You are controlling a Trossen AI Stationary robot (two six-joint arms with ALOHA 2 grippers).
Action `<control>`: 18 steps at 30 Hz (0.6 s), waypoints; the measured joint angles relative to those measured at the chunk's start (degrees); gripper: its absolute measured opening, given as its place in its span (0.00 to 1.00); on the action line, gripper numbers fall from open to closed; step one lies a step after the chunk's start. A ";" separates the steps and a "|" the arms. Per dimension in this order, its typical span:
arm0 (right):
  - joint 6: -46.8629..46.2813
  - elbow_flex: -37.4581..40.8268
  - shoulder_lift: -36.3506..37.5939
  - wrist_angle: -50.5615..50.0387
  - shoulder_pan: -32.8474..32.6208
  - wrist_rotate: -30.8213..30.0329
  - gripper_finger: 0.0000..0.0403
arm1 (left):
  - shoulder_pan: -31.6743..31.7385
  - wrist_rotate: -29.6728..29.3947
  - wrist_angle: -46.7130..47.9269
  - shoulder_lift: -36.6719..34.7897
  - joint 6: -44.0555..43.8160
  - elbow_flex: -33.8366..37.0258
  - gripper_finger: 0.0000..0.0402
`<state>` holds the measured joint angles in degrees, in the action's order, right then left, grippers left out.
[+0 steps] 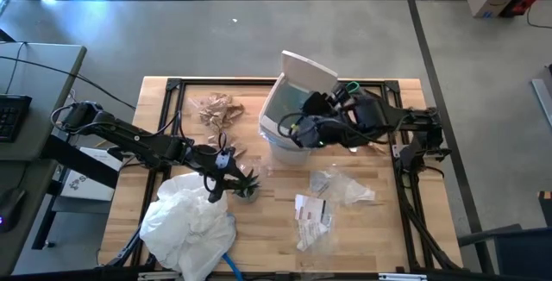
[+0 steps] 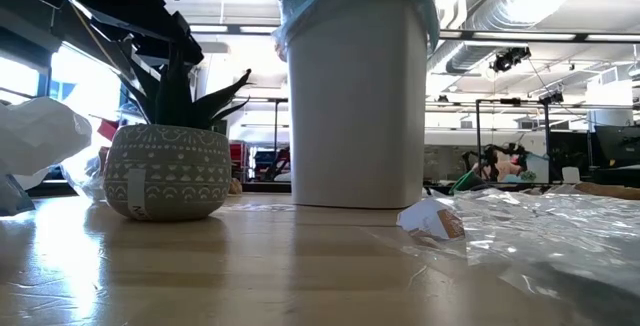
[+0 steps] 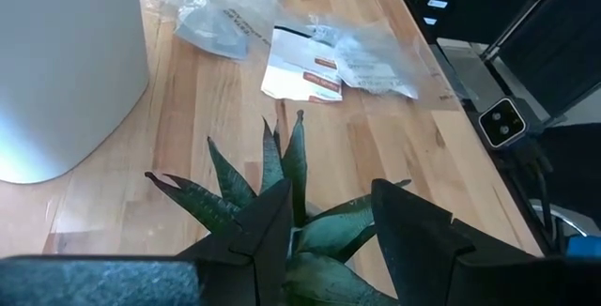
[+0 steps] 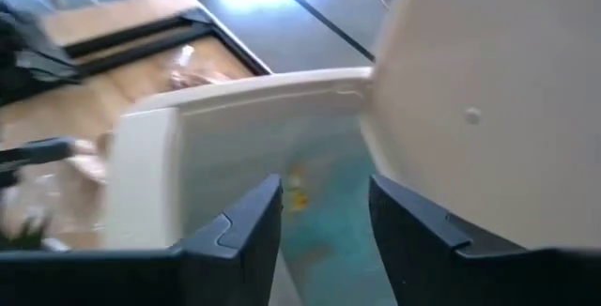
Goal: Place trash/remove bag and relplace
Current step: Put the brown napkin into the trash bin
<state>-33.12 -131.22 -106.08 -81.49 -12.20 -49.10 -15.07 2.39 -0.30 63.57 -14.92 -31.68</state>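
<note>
The white bin [image 1: 274,147] stands at the table's middle back with its lid [image 1: 309,70] tipped open. The light-blue bag lines it, showing over the rim [image 2: 285,11] and inside [image 4: 319,240]. My right gripper [image 4: 324,212] hangs open above the bin's mouth with nothing between its fingers; a small yellowish bit [image 4: 299,193] shows inside the bin. Trash lies on the table: crumpled brown paper [image 1: 216,109] left of the bin, clear wrappers [image 1: 341,186] and white paper scraps [image 1: 310,210] in front of it. My left gripper [image 3: 329,221] stands open just above the potted plant [image 1: 246,186].
A big crumpled white plastic heap [image 1: 190,225] lies at the near left corner. The plant's pot [image 2: 165,171] stands on the table left of the bin. Bare wood shows between the pot and the scraps [image 3: 300,67].
</note>
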 joint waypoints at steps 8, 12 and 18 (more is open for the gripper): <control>-4.16 0.00 1.62 0.12 -10.74 2.97 0.32 | 0.04 -0.02 -0.44 0.00 0.04 0.01 0.33; -7.69 0.00 1.51 0.09 -17.45 4.46 0.32 | 0.04 -0.05 -1.78 0.00 0.51 0.02 0.33; -16.68 2.66 1.44 0.24 -27.52 2.59 0.32 | 0.04 -0.07 -6.26 -0.04 1.09 0.02 0.33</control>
<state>-49.81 -128.56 -104.64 -81.25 -39.71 -46.51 -15.03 2.33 -6.56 63.53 -13.82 -31.66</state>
